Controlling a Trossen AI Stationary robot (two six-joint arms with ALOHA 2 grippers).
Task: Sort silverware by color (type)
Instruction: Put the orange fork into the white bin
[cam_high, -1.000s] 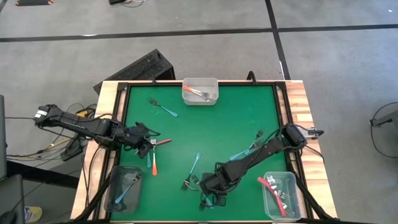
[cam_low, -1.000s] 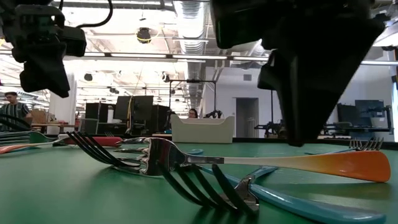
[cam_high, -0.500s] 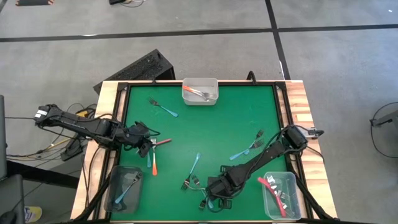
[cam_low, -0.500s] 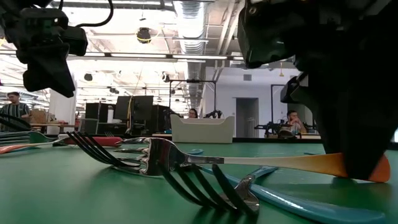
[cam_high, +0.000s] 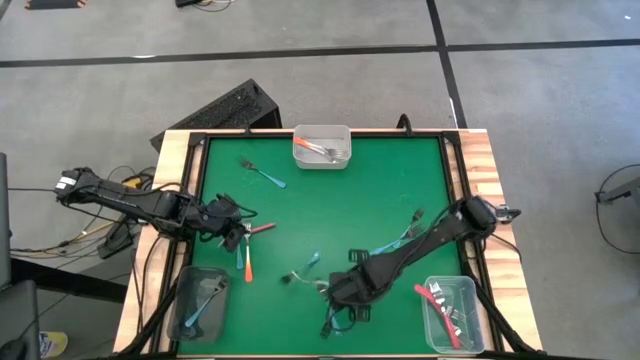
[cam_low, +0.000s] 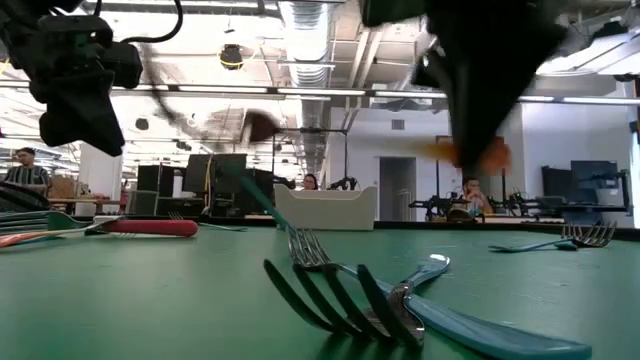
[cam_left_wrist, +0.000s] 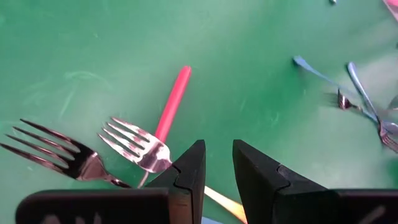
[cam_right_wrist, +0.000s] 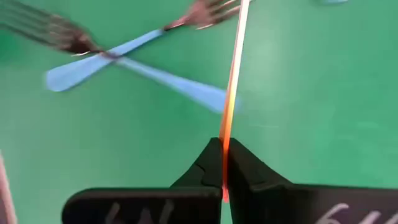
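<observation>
My right gripper (cam_right_wrist: 224, 146) hangs over the near middle of the green mat (cam_high: 340, 200). It is shut on an orange-handled fork (cam_right_wrist: 235, 68), which shows blurred in the low view. Under it two light-blue forks (cam_right_wrist: 143, 56) lie crossed on the mat. At the mat's left side my left gripper (cam_left_wrist: 217, 165) stands open in the air. Below it lie a red-handled fork (cam_left_wrist: 174, 99) and an orange-handled fork (cam_high: 247, 264). More blue forks lie at the far left (cam_high: 265, 173) and at the right (cam_high: 395, 240). My right gripper pinches the orange fork's handle near its free end (cam_right_wrist: 226, 127) between its two fingers. The fingers come from above, pointing down. The fork is lifted clear of the mat (cam_low: 475, 155) and sticks out away from the fingers, tines foremost.
Three clear bins stand at the mat's edges. The far-middle bin (cam_high: 321, 147) holds orange forks, the near-left bin (cam_high: 203, 300) a blue fork, and the near-right bin (cam_high: 450, 312) red forks. A few forks lie near the front edge (cam_high: 335, 322). The mat's middle is bare.
My right gripper has come down on the orange fork's handle, taken hold of it and risen. The fork lay across a blue fork on the mat. Now it is lifted clear, and its tine end has swung up.
</observation>
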